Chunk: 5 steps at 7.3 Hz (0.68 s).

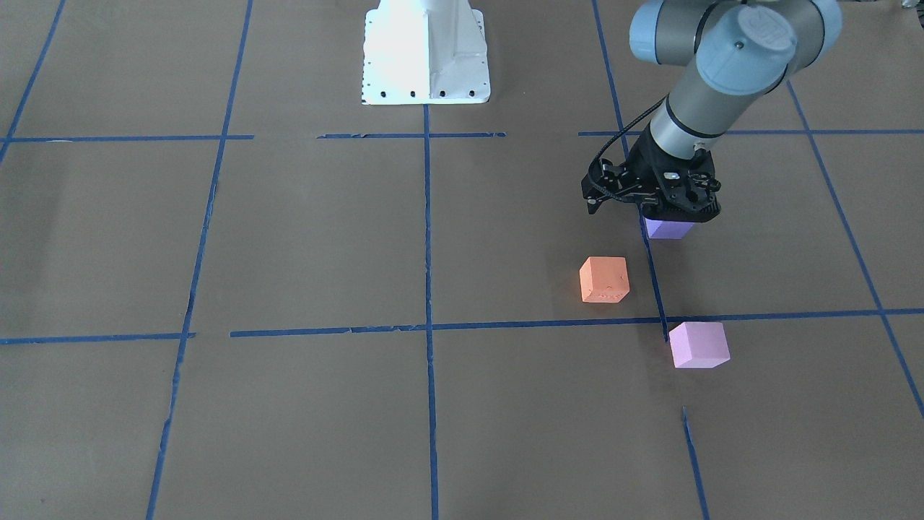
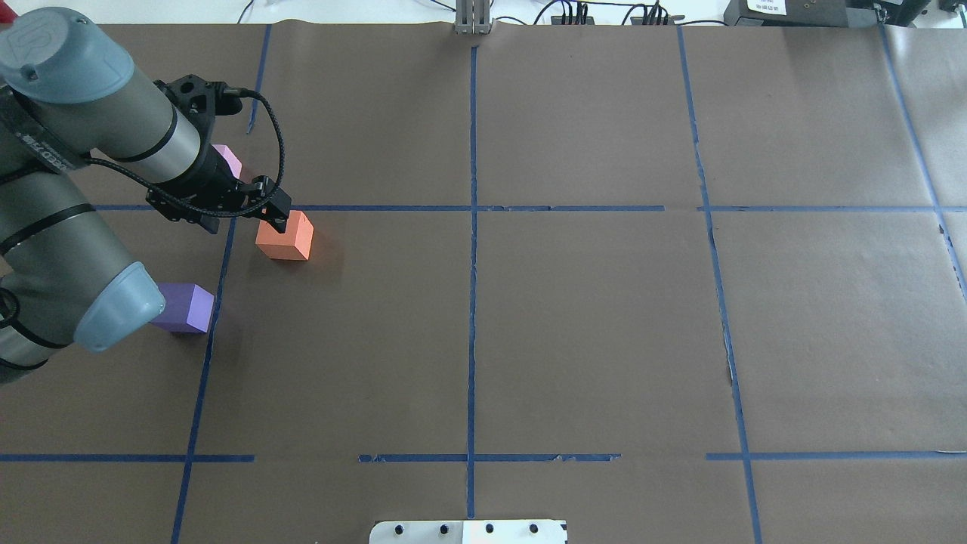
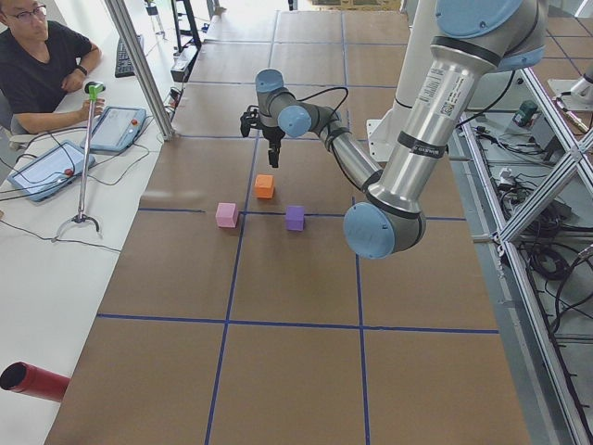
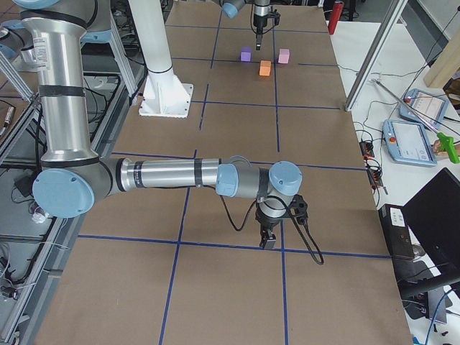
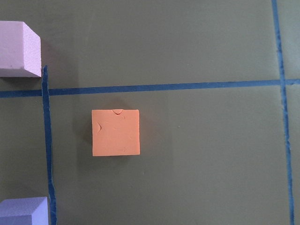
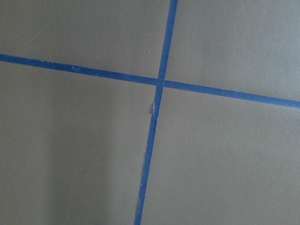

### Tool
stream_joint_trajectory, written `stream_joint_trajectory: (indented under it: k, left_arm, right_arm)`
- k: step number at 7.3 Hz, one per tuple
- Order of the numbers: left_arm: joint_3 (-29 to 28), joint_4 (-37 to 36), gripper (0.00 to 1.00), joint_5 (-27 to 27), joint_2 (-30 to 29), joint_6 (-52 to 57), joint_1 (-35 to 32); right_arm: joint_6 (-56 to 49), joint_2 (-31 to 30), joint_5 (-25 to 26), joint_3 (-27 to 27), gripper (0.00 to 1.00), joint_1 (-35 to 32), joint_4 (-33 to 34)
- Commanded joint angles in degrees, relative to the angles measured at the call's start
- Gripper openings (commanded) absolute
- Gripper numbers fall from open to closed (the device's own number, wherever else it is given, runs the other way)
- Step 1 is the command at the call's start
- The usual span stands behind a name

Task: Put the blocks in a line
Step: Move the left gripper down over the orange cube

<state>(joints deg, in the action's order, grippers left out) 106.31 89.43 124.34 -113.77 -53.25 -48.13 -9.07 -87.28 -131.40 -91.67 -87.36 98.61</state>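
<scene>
Left end effector | above orange block, clear of it | open

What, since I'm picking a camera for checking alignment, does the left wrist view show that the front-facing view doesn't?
Only the left wrist view shows the orange block square from above, nicks on its top face. Only the front-facing view shows the left hand, hiding part of the violet block, and the white base. Both show all three blocks, the pink block included, and the blue tape lines.

The left hand half hides the violet-blue block.
</scene>
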Motion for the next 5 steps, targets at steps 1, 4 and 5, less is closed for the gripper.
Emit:
stream_joint_trajectory:
  k: [1,4,5]
  left_arm:
    - [-5.6,7.6,1.00,-1.2,1.6,0.2,0.1]
    - [-10.2,11.5,1.00,-1.5,0.8,-3.5,0.8]
    - [-11.0,11.6,1.00,-1.5,0.4,-4.1,2.6]
  right_arm:
    - [-0.1,0.0,0.0,0.0,1.00,0.0,0.0]
    - [0.0,0.0,0.0,0.0,1.00,0.0,0.0]
    - [0.0,-0.1,0.0,0.0,1.00,0.0,0.0]
